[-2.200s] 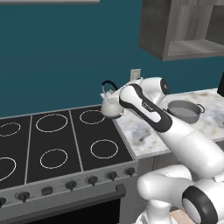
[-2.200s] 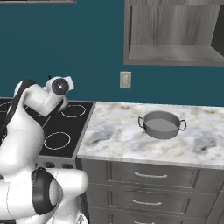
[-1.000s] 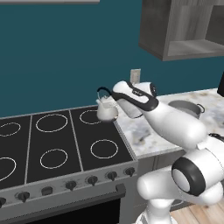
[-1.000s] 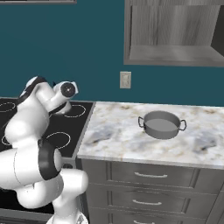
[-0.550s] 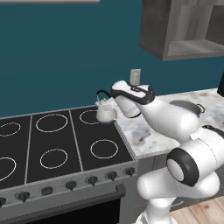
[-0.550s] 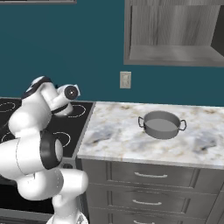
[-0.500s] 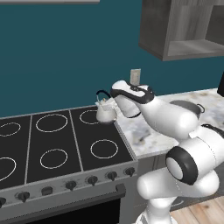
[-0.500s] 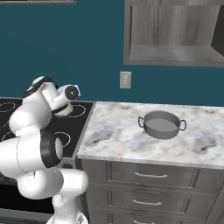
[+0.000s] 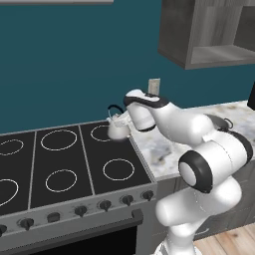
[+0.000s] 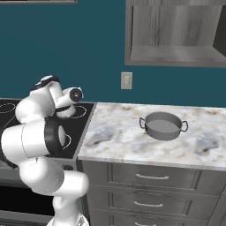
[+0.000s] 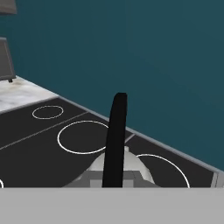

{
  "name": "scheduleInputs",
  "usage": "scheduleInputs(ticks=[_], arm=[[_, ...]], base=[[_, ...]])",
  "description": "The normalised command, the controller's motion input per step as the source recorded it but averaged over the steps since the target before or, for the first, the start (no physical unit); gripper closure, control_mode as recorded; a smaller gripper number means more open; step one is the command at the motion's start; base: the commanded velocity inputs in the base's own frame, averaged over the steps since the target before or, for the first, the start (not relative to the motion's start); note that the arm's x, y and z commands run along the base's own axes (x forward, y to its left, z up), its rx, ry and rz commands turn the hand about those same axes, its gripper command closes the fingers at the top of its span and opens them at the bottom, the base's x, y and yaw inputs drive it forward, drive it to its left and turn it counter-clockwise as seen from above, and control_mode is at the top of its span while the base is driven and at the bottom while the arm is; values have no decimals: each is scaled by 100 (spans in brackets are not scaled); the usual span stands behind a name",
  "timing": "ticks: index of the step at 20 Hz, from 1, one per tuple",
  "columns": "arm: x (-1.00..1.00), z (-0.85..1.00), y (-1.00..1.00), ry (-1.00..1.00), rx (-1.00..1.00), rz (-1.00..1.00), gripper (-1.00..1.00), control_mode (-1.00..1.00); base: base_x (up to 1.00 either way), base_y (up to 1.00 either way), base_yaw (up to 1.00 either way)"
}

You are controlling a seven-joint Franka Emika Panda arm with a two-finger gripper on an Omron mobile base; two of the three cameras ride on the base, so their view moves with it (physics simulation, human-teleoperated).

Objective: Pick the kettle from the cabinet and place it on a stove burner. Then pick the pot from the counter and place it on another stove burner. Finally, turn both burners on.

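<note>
One item of three looks close to done, by my reading: the kettle (image 9: pixel 118 129) is out of the cabinet (image 9: pixel 209 31) and sits low over the back-right burner ring (image 9: pixel 107 132) of the black cooktop (image 9: pixel 64 164), at the corner nearest the surface (image 10: pixel 145 132). I cannot tell whether its base is touching the glass or hanging just above it. The end effector (image 9: pixel 124 117) is clamped together on the kettle's thin black arched handle; in the hand view that handle (image 11: pixel 114 140) rises as a dark band straight up from the fingertips, with the pale rounded lid and small knob just below it. I judge the release is what remains of this first step. Left after that: the pot (image 10: pixel 163 125) is untouched on the marble surface, well apart from the cooktop, and needs moving to a second ring; then both knobs in the front row (image 9: pixel 104 204) need turning. The kettle looks small, white-silver, rounded, upright, its short spout hard to make out at this size. The pot is wide, shallow, grey, lidless, with two small loop handles at its sides.
</note>
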Motion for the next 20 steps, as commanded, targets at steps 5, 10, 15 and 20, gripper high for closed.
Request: scheduleInputs(ticks=[5, 10, 15, 20], arm=[[31, -14, 10, 0, 1, 2, 100, -100], [29, -10, 10, 0, 1, 2, 100, -100], [31, -4, 4, 0, 1, 1, 100, -100], [32, 0, 0, 0, 2, 0, 100, -100]], base=[[0, 0, 0], [0, 0, 0], [0, 0, 0], [0, 0, 0]])
